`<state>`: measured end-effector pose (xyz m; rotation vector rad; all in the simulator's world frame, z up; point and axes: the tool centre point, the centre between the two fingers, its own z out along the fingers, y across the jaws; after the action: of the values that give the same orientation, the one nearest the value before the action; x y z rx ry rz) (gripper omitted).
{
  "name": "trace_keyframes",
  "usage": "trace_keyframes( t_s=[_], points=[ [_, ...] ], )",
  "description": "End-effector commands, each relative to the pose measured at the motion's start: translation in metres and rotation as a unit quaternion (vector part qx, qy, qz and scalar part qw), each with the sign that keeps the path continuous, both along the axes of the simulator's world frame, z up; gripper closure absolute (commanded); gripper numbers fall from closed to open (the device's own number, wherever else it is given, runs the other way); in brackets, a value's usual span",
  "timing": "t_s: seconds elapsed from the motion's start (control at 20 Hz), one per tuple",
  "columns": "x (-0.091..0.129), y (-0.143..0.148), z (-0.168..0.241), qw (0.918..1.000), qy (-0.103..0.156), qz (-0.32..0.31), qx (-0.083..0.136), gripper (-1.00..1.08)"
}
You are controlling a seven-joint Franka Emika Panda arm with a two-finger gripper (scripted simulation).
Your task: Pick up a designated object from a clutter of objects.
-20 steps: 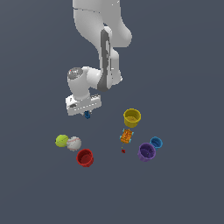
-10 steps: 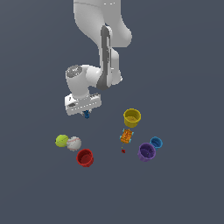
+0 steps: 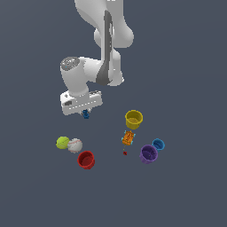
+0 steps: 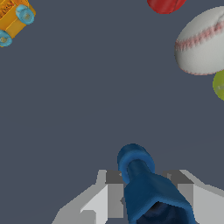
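Note:
The designated object point(image 3: 86, 115), a tiny dark blue knobby piece, hangs under the white hand, lifted off the floor. My gripper point(image 3: 86, 113) is shut on it. In the wrist view the same designated object point(image 4: 144, 183) juts out between the two grey fingers point(image 4: 114, 192). The clutter of objects lies below: a green ball point(image 3: 62, 142), a white baseball point(image 3: 75, 145) and a red cup point(image 3: 86, 160) toward the exterior view's left. A yellow cup point(image 3: 133, 119), an orange piece point(image 3: 128, 138), a purple cup point(image 3: 148, 154) and a light-blue cup point(image 3: 158, 144) sit toward its right.
A tiny red bit point(image 3: 125, 152) rests between the red and purple cups. The wrist view shows the baseball point(image 4: 202, 42), the orange piece point(image 4: 13, 19), part of the red cup point(image 4: 165, 5) and the green ball's edge point(image 4: 219, 85) on the dark grey floor.
The arm has risen slightly with the dark blue piece still held. The clutter on the floor has not moved.

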<state>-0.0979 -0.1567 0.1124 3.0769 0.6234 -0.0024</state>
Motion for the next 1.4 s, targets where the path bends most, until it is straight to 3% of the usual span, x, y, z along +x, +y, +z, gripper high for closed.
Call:
trace_keyframes(
  t_s=[0.0, 0.85, 1.35],
  points=[
    [0.011, 0.001, 0.020, 1.0000, 0.000, 0.000, -0.001, 1.08],
    [0.094, 0.008, 0.164, 1.0000, 0.000, 0.000, 0.000, 1.08],
    [0.135, 0.011, 0.227, 1.0000, 0.000, 0.001, 0.001, 1.08]
  ],
)
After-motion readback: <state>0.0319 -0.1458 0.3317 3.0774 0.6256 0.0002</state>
